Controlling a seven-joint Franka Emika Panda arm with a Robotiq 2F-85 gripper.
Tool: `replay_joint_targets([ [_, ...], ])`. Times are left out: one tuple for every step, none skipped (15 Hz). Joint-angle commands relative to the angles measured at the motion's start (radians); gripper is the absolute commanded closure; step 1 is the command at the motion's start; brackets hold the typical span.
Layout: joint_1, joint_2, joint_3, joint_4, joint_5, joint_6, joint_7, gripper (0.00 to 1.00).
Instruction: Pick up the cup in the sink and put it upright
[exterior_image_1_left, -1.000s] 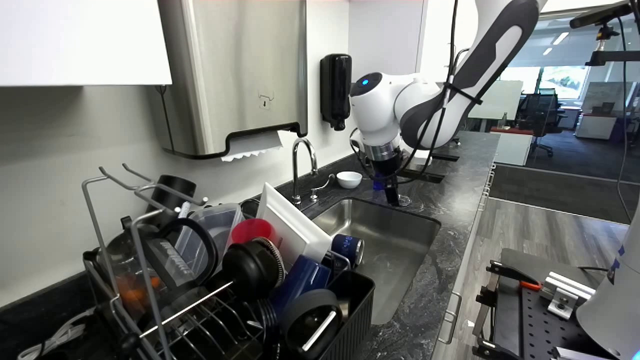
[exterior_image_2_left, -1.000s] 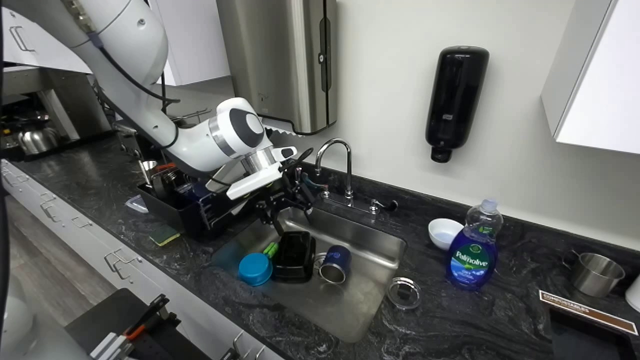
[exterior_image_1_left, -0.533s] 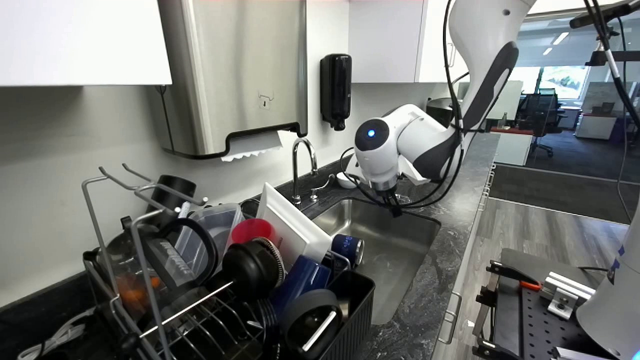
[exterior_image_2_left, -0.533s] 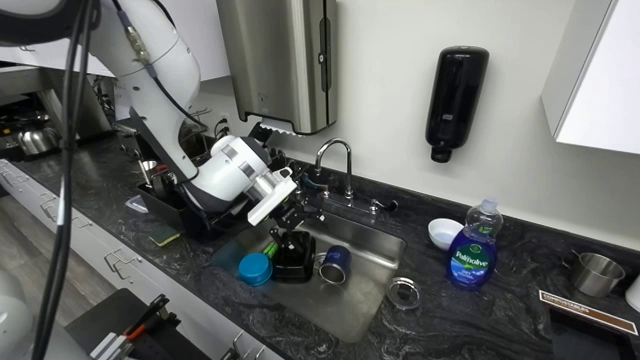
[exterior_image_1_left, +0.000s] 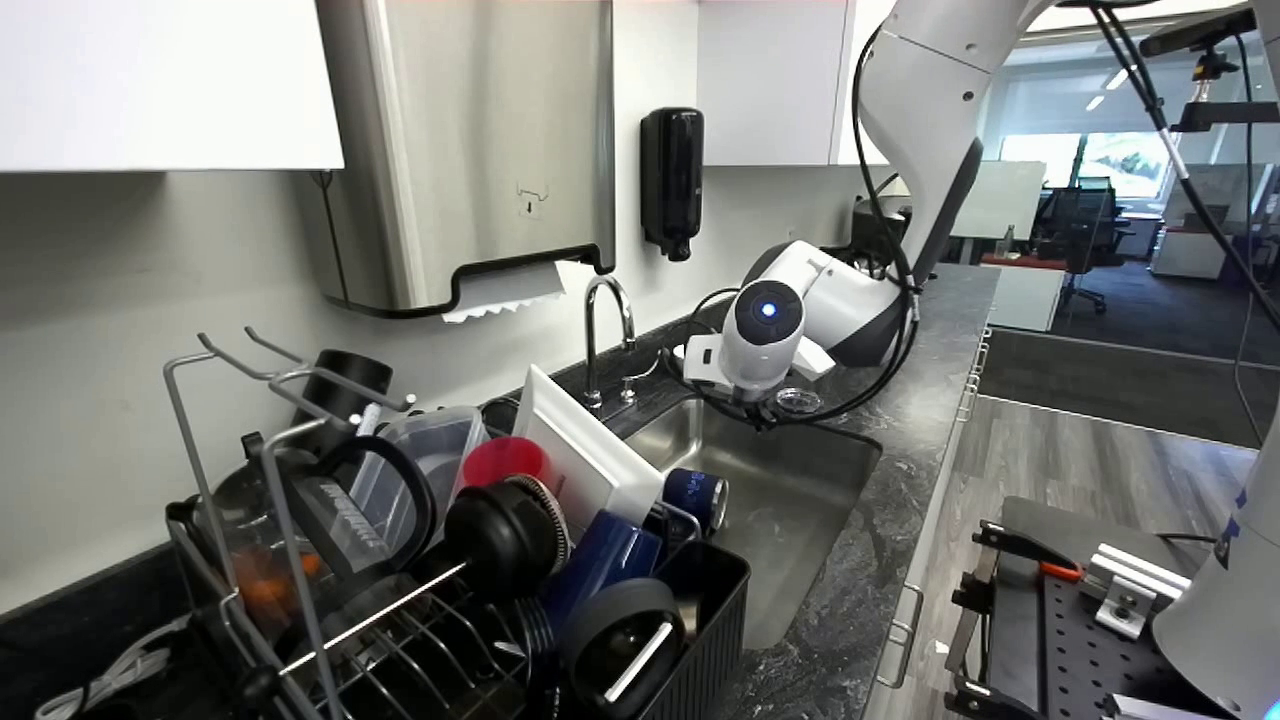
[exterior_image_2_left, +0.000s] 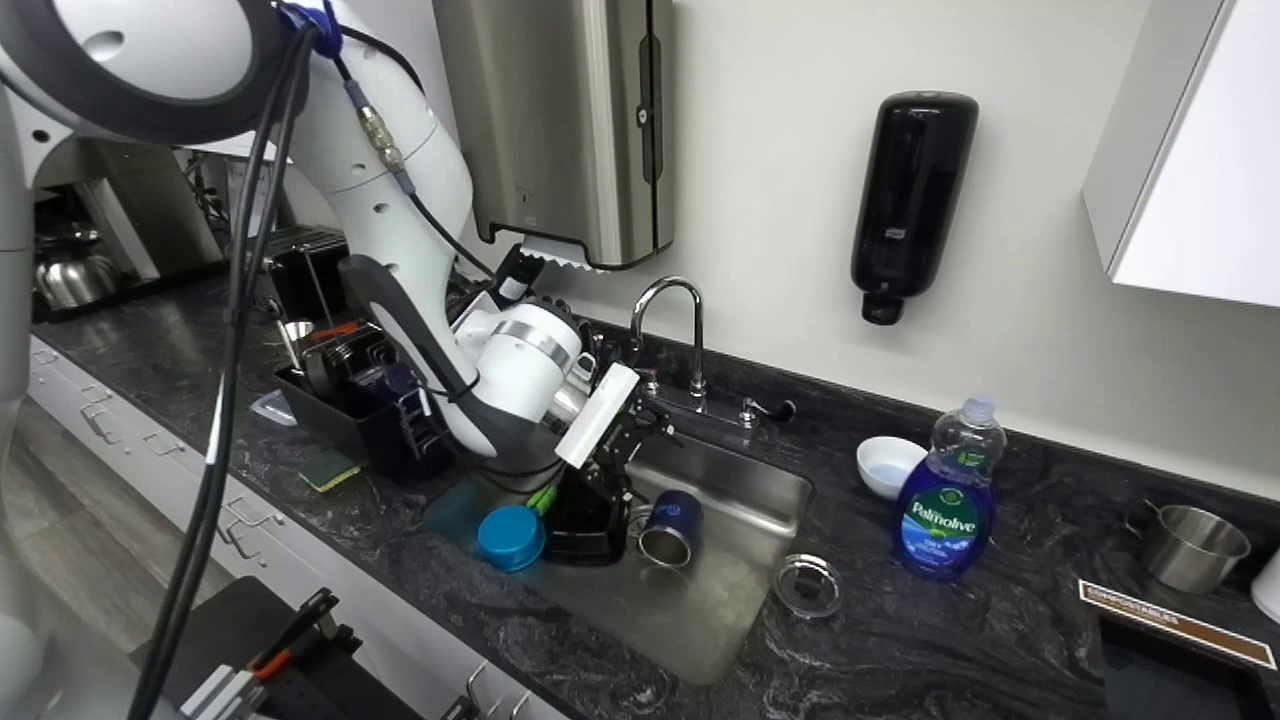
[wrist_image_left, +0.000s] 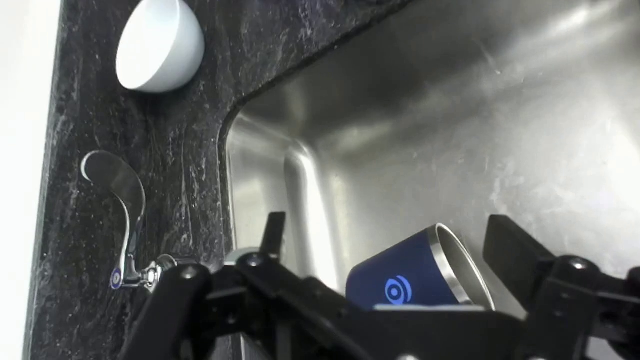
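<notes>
A navy cup with a steel rim lies on its side in the steel sink (exterior_image_2_left: 720, 625). The cup shows in both exterior views (exterior_image_1_left: 694, 496) (exterior_image_2_left: 676, 518), and in the wrist view (wrist_image_left: 405, 275) its mouth points right. My gripper (wrist_image_left: 389, 234) is open and empty, with its fingers spread wide to either side of the cup in that view. The gripper body hides the cup's lower part there. In an exterior view my gripper (exterior_image_2_left: 645, 462) hangs over the sink, above and beside the cup and apart from it.
A black container (exterior_image_2_left: 585, 545) and a blue pot (exterior_image_2_left: 510, 540) with a green handle are left of the cup. A faucet (exterior_image_2_left: 697, 345) stands behind. A full dish rack (exterior_image_1_left: 700, 620) borders the sink. A white bowl (exterior_image_2_left: 890, 467), soap bottle (exterior_image_2_left: 943, 510) and clear lid (exterior_image_2_left: 809, 586) are on the counter.
The arm has swung and lowered over the sink. In an exterior view the gripper has moved right, from above the black container toward the cup, and its wrist has turned. The cup has not moved.
</notes>
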Motion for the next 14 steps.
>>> replay_joint_targets([
  [-0.077,0.067,-0.004,0.072,-0.097,0.198,0.001,0.00],
  [-0.094,0.085,-0.003,0.088,-0.109,0.240,-0.001,0.00],
  [-0.110,0.103,-0.005,0.103,-0.118,0.279,-0.004,0.00],
  [-0.123,0.119,-0.005,0.115,-0.120,0.311,-0.009,0.00],
  [-0.134,0.137,-0.004,0.126,-0.122,0.337,-0.011,0.00],
  [-0.141,0.148,-0.003,0.132,-0.118,0.360,-0.018,0.00],
  [-0.145,0.160,-0.002,0.139,-0.122,0.376,-0.016,0.00],
  [-0.148,0.170,-0.001,0.144,-0.122,0.391,-0.017,0.00],
  [-0.148,0.179,-0.001,0.150,-0.126,0.403,-0.014,0.00],
  [-0.148,0.189,-0.001,0.156,-0.129,0.412,-0.012,0.00],
  [-0.146,0.197,-0.001,0.161,-0.132,0.418,-0.012,0.00],
  [-0.146,0.205,-0.001,0.167,-0.134,0.425,-0.011,0.00],
  [-0.145,0.216,-0.001,0.172,-0.141,0.430,-0.007,0.00],
  [-0.145,0.224,0.000,0.178,-0.148,0.434,-0.004,0.00],
])
